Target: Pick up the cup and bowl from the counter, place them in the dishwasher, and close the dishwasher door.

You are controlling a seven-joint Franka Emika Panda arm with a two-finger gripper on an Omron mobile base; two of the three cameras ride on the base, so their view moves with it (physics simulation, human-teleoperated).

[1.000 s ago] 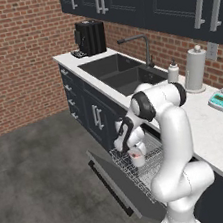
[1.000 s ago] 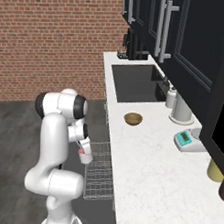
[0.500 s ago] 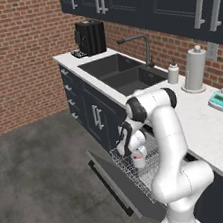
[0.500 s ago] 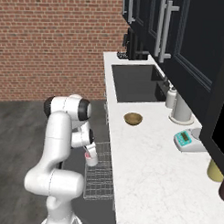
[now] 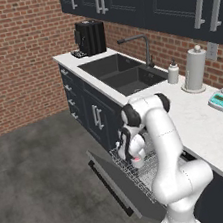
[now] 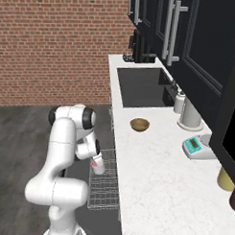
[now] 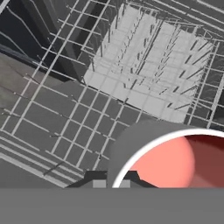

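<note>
My gripper [image 5: 134, 155] [image 6: 95, 162] is shut on the cup [image 5: 137, 162] [image 6: 97, 166], a small white cup with a red-pink inside, held low over the dishwasher's wire rack [image 5: 145, 173] [image 6: 105, 193]. In the hand view the cup's rim and pink inside [image 7: 175, 162] sit at the lower right, with the rack's grid [image 7: 144, 74] just beyond. The dishwasher door [image 5: 111, 181] is dropped open. The brown bowl [image 6: 139, 124] rests on the white counter [image 6: 150, 183], apart from the arm.
A sink [image 6: 142, 86], a white bottle [image 6: 179, 102], a paper-towel roll [image 5: 194, 69] and a small scale [image 6: 196, 146] stand along the counter's back. A black coffee machine [image 5: 91, 37] is at the far end. Grey floor [image 5: 43, 184] lies open to the left.
The hand has carried the cup a little way in over the rack toward the counter side, and the arm's upper links have swung with it. The bowl has not moved.
</note>
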